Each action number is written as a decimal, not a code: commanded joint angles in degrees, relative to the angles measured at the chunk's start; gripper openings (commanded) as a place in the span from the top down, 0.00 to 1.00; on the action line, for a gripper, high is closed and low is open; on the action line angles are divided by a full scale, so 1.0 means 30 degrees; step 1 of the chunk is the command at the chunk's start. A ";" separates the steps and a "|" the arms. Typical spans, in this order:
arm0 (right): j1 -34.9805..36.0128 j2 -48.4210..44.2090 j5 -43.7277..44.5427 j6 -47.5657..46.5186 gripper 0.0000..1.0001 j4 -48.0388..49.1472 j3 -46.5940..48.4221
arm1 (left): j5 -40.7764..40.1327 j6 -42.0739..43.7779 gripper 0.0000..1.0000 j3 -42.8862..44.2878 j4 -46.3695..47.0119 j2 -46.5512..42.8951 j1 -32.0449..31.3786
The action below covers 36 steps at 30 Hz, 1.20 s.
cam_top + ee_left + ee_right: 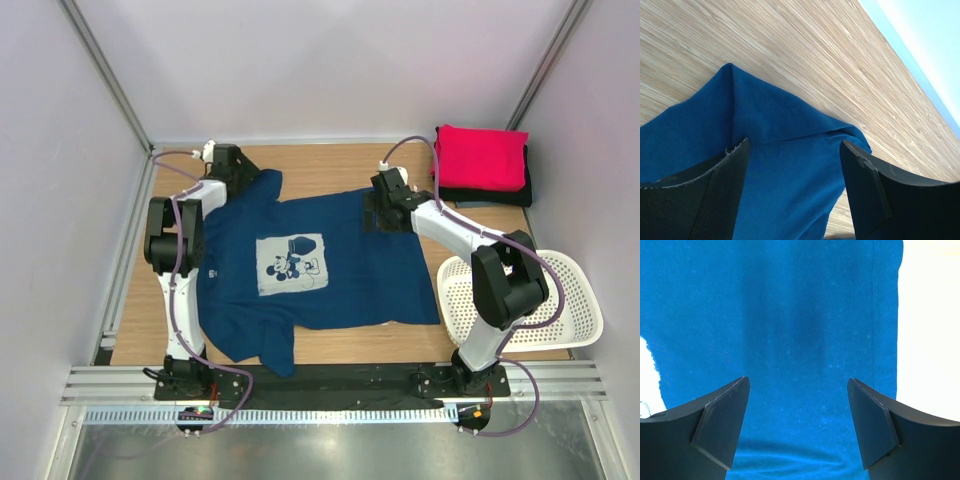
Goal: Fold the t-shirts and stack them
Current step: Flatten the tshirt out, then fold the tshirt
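We had both hands spread, gripping nothing: left hand [795, 150] above a sleeve of the navy t-shirt [340, 285], right hand [799, 385] above its edge (pink t-shirt [482, 155] atop black t-shirt [490, 196] beyond).

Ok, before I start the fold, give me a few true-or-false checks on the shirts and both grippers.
1. The navy t-shirt lies spread out on the table, print facing up. True.
2. The black t-shirt lies on top of the pink-red t-shirt. False: the pink-red one is folded on top of the black one, at the table's far right corner.
3. The left gripper is open over a sleeve of the navy t-shirt. True.
4. The right gripper is shut on a pinch of navy cloth. False: it is open, its jaws apart above flat cloth.
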 commanded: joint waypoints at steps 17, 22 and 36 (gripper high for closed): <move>-0.0067 0.0653 -0.0028 0.0017 0.15 0.0697 0.0508 | -0.0887 -0.0341 0.25 -0.1984 0.2651 -0.1961 0.0784; -0.0067 0.0917 -0.0175 0.0046 0.15 0.0726 0.0654 | -0.0771 -0.0429 0.25 -0.1839 0.2679 -0.1437 0.0784; -0.0097 0.1210 -0.0146 -0.0070 0.15 0.0550 0.1005 | 0.0020 -0.0721 0.33 0.0534 0.3585 0.0732 0.0843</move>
